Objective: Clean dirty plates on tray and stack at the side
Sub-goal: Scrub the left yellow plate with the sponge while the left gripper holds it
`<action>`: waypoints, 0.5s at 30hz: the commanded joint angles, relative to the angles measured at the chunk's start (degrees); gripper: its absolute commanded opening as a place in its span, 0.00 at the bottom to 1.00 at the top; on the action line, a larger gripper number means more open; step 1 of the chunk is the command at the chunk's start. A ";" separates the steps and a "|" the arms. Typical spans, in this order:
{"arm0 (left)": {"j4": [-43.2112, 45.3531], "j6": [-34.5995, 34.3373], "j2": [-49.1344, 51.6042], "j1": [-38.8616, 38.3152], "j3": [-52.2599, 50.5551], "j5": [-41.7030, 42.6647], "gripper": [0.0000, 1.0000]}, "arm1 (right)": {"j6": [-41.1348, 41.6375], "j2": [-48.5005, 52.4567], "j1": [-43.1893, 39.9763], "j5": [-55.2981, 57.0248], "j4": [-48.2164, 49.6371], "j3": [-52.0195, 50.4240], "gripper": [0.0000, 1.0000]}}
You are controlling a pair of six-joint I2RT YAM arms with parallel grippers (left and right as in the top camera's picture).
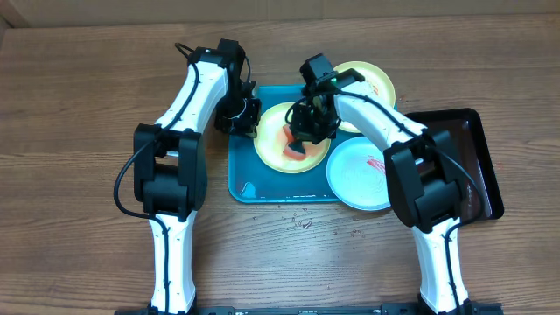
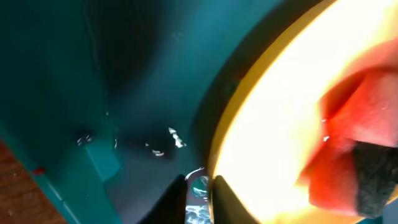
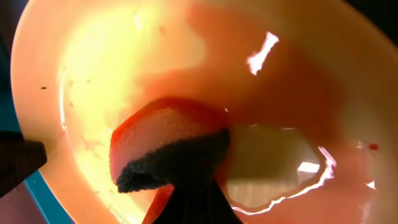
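- We see the turquoise tray [image 1: 245, 179] lying mid-table, between the 2 arms.
- 1 yellow-green plate [image 1: 271, 147] lies flat inside the tray, toward its right half.
- The left gripper [image 1: 248, 117] sits at this plate's left edge. In the left wrist view its fingers [image 2: 227, 202] straddle the rim and are open around it.
- The right gripper [image 1: 311, 129] is over the same plate, clenched on a sponge [image 3: 165, 134]. The sponge is orange-red with a dark scouring side, and it presses on the plate's floor.
- In the right wrist view, a reddish wet film [image 3: 280, 93] covers much of the plate around the sponge, with bright glints in it.
- A 2nd yellow-green plate [image 1: 374, 83] lies at the tray's far right corner, partly over the rim.
- The pale blue plate [image 1: 350, 179] overlaps the tray's right edge and reaches the black tray [image 1: 479, 149] beside it. It carries a small red smear [image 1: 376, 163].
- All of this rests on the wooden table [image 1: 87, 105].
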 commanded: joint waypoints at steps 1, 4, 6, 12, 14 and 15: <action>1.66 2.16 0.52 -1.07 -2.80 -0.13 0.22 | -1.09 0.44 -0.46 4.48 0.13 -0.52 0.04; 4.81 -0.87 0.52 -1.33 -6.51 -0.15 0.25 | -1.03 0.44 -0.15 4.44 0.55 -0.52 0.04; 6.75 -3.08 0.52 -1.33 -8.41 -0.15 0.24 | -1.01 0.44 -0.15 4.44 0.52 -0.52 0.04; 8.92 -5.79 0.52 -1.27 -9.51 0.09 0.05 | -1.01 0.44 -0.15 4.15 0.28 -0.52 0.04; 9.07 -5.79 0.50 -1.18 -9.27 0.07 0.04 | -1.03 0.44 -0.15 3.28 0.28 -0.50 0.04; 8.90 -5.77 0.50 -1.09 -8.94 0.07 0.04 | -1.05 0.26 -0.15 2.75 0.02 -0.33 0.04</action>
